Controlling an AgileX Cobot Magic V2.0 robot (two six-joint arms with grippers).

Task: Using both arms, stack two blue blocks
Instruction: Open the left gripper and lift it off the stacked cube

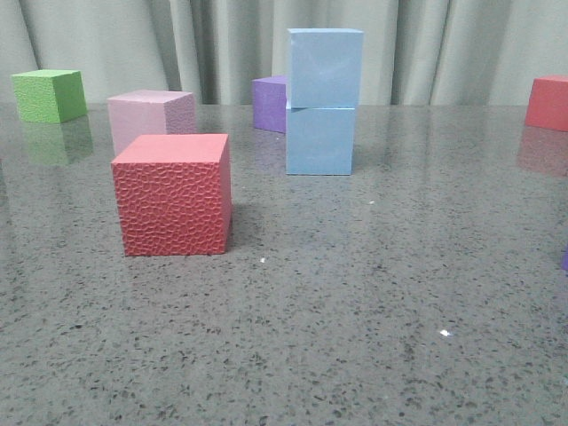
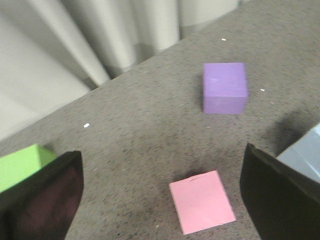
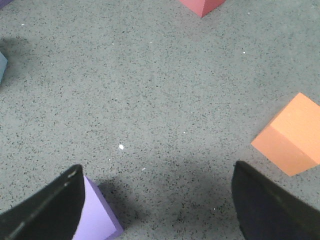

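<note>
Both grippers are hanging wide open and holding nothing: the right gripper (image 3: 155, 210) is looking down on bare tabletop (image 3: 150, 90) with a purple cube (image 3: 97, 217) just beside one finger and an orange cube (image 3: 290, 135) near the other, while the left gripper (image 2: 160, 200) is hovering over a pink cube (image 2: 201, 201). Farther back, toward the tabletop's far edge, the two blue blocks are already standing stacked, the upper block (image 1: 325, 67) sitting squarely on the lower block (image 1: 319, 140), well apart from the right gripper. One blue corner (image 2: 302, 157) is showing just beside the left gripper's finger, so I judge the left arm nearer the stack, with nothing left but to keep clear.
</note>
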